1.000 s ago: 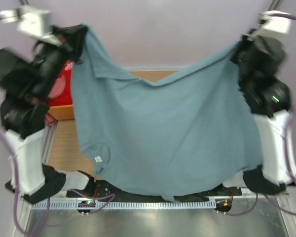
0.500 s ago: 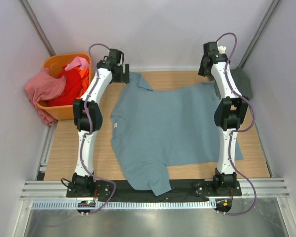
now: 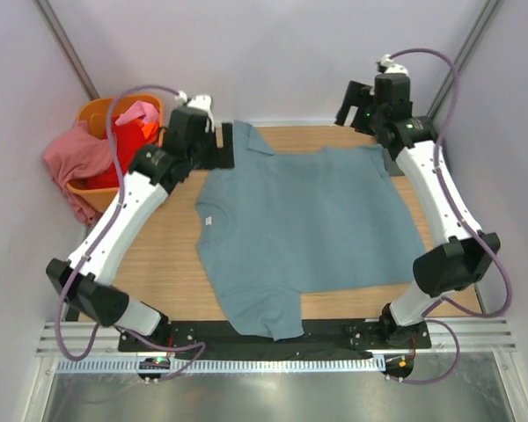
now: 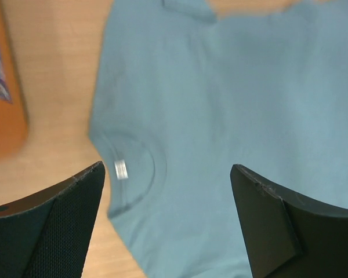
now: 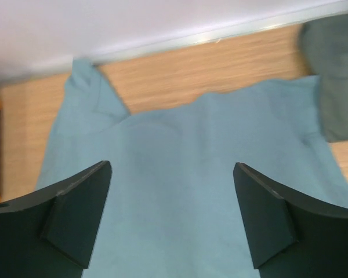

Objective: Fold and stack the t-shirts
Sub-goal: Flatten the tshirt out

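The left gripper (image 4: pixel 168 174) and right gripper (image 5: pixel 173 168) hang empty, jaws apart, above the blue shirt (image 3: pixel 308 229); better to pinch its far corners evenly.

There are 5 shirts: 1 blue-teal t-shirt (image 3: pixel 308 220), 1 dark grey-green t-shirt (image 5: pixel 336 81), 1 pink t-shirt (image 3: pixel 75 158), 1 red t-shirt (image 3: pixel 114 156) and 1 orange t-shirt (image 3: pixel 148 132). There is 1 basket (image 3: pixel 97 112).

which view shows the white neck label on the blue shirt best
Left wrist: the label shows large on the shirt. The top view shows it only as a tiny white dot; in the right wrist view it cannot be made out.
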Controlling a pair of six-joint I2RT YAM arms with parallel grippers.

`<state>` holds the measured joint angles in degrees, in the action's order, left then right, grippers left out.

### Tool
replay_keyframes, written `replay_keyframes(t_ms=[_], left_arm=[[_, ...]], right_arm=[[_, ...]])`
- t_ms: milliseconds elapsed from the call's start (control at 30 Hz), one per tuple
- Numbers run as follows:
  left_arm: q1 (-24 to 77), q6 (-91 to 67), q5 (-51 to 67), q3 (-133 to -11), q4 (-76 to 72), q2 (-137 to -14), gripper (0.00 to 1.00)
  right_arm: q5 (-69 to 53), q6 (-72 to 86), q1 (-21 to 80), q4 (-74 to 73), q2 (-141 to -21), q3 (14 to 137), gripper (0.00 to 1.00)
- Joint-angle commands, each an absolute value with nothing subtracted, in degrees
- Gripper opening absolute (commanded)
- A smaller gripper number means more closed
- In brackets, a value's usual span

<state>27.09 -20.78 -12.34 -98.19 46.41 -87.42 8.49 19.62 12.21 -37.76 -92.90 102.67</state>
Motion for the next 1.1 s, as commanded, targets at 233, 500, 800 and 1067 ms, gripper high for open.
replay_keyframes(t_ms=[233,500,800,1067], left_arm=[[33.93,-34.53,-8.44,-61.11,36.05,-79.19,0.85],[34.01,-42.8,-6.67,-52.47,27.42,-86.74,0.75],[34.28,-49.22,-6.42,-38.94,26.72,-85.53,0.58],[35.94,-52.99,-4.57,-30.42,26.54,-81.65,0.58]], right_arm=[[-3.42,11.78,23.9,-38.15,-121.16,124.7,0.62],[-0.98,10.64,28.12,-37.64,-137.98,141.16,0.62],[5.71,12.74,31.02,-19.63,-148.34,143.33,0.57],[9.66,13.71,33.4,-9.94,-158.72,148.71,0.52]])
